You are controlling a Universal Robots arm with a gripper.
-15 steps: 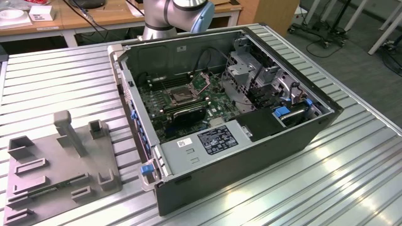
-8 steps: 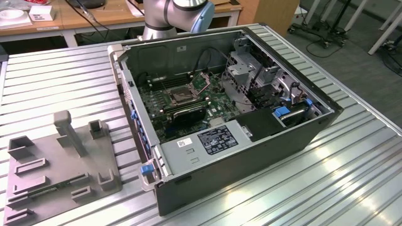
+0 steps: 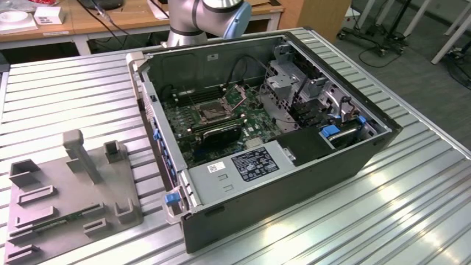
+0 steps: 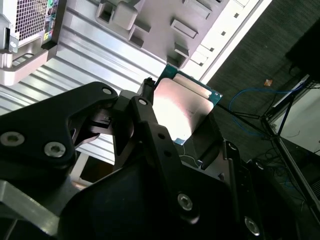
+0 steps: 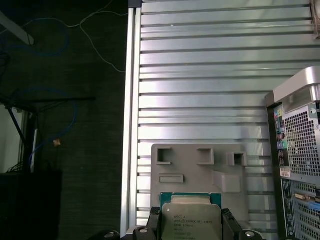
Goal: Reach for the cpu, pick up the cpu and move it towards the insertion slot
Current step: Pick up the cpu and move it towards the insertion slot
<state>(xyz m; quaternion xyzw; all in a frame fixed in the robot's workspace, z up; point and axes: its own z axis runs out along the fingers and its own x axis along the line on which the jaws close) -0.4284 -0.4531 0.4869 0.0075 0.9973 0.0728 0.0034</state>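
Silver cpu (image 5: 191, 222) w/ green rim, black claw (image 4: 177, 120), grey fixture (image 5: 200, 170), ribbed table (image 5: 200, 75).

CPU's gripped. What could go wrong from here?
The gripper pinches the cpu by its edges alone, above the grey fixture; a slip would likely drop it. The insertion slot sits deep in the case, near black cables that might snag the gripper.

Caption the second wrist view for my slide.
Pincer shut on the cpu, grey plastic fixture and slatted metal table behind it.
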